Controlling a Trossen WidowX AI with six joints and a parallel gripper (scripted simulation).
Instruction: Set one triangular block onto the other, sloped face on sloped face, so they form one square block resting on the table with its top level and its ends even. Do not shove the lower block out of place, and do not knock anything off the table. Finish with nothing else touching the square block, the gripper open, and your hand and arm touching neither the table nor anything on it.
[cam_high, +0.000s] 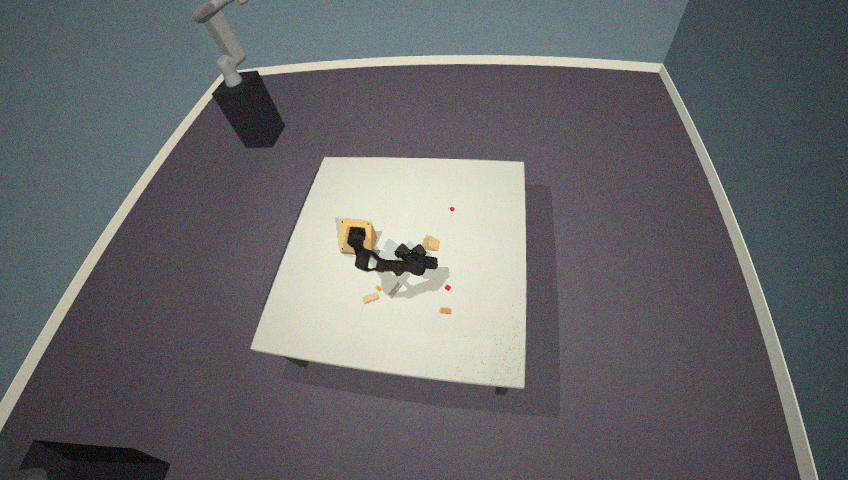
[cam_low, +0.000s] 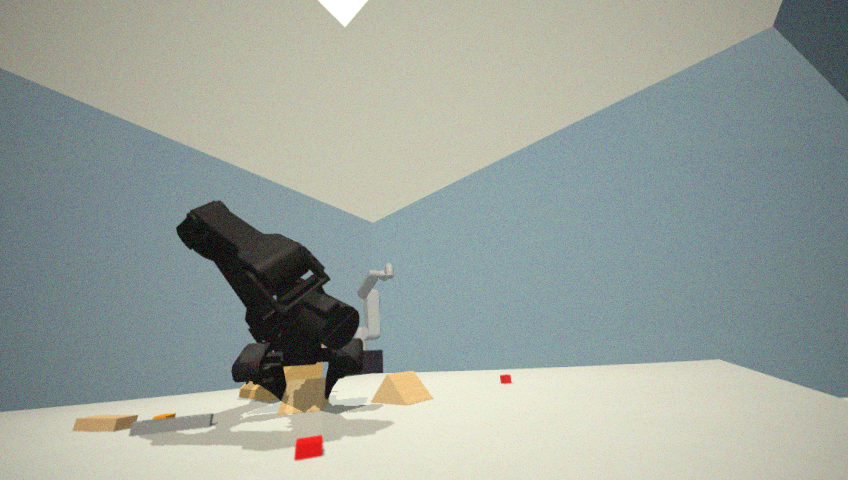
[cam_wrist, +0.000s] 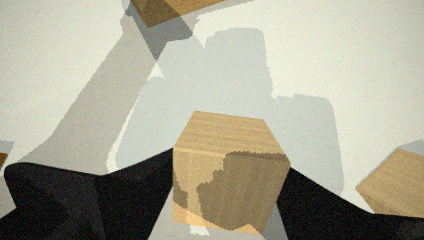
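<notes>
One triangular block (cam_low: 303, 398) (cam_wrist: 227, 180) stands on the table, partly in shadow, between the two black fingers. My gripper (cam_low: 304, 396) (cam_wrist: 226, 157) points down with its fingers low, one against each side of this block, and is shut on it. The fingertips are partly hidden by the block. The other triangular block (cam_high: 432, 243) (cam_low: 402, 388) (cam_wrist: 397, 182) rests on the table with its ridge up, beside the gripper and apart from it. In the top view the arm hides the held block.
The white table (cam_high: 476, 339) also bears a red cube (cam_high: 448, 287) (cam_low: 308, 447), another red cube (cam_high: 451, 208) (cam_low: 505, 378), a grey bar (cam_high: 395, 289) (cam_low: 172, 424), a wooden bar (cam_high: 370, 297) (cam_low: 105, 422), a small orange piece (cam_high: 378, 288) (cam_low: 164, 416) and an orange-brown block (cam_high: 445, 310).
</notes>
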